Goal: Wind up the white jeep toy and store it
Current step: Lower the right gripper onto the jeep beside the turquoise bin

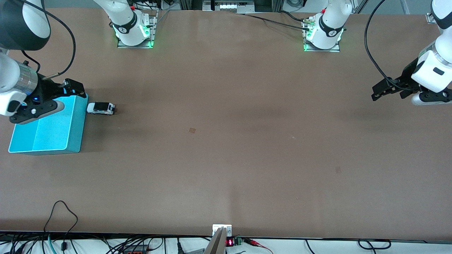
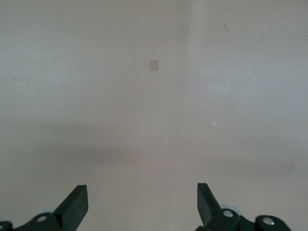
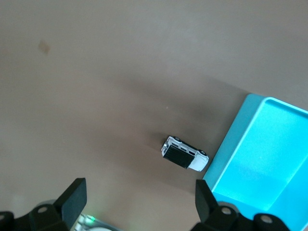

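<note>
A tiny white jeep toy (image 1: 101, 108) sits on its wheels on the brown counter (image 1: 226, 148), toward the right arm's end. It has a white body, a black roof panel, dark windows and black wheels. One end almost touches the outer wall of a turquoise bin (image 1: 76, 130); whether they actually touch cannot be told. The bin is far larger than the toy, and what shows of its inside is empty.

The toy looks like hard moulded plastic or metal: probably very light, stiff and smooth, and free to roll on its wheels. A sound hold would likely be across the two long sides of the body, above the wheels, so the fingers press on flat panels. Pinching it end to end, or on the wheels, risks it slipping or shooting away. The bin wall beside it leaves little room at that end.

The right gripper (image 1: 67, 90) hovers over the bin's edge, high above the toy, with its fingers spread wide and nothing between them. In the right wrist view the toy (image 3: 185, 153) lies ahead of the open fingers (image 3: 73, 198).

The left gripper (image 1: 383, 92) waits in the air at the left arm's end of the counter, well apart, fingers open and empty.
</note>
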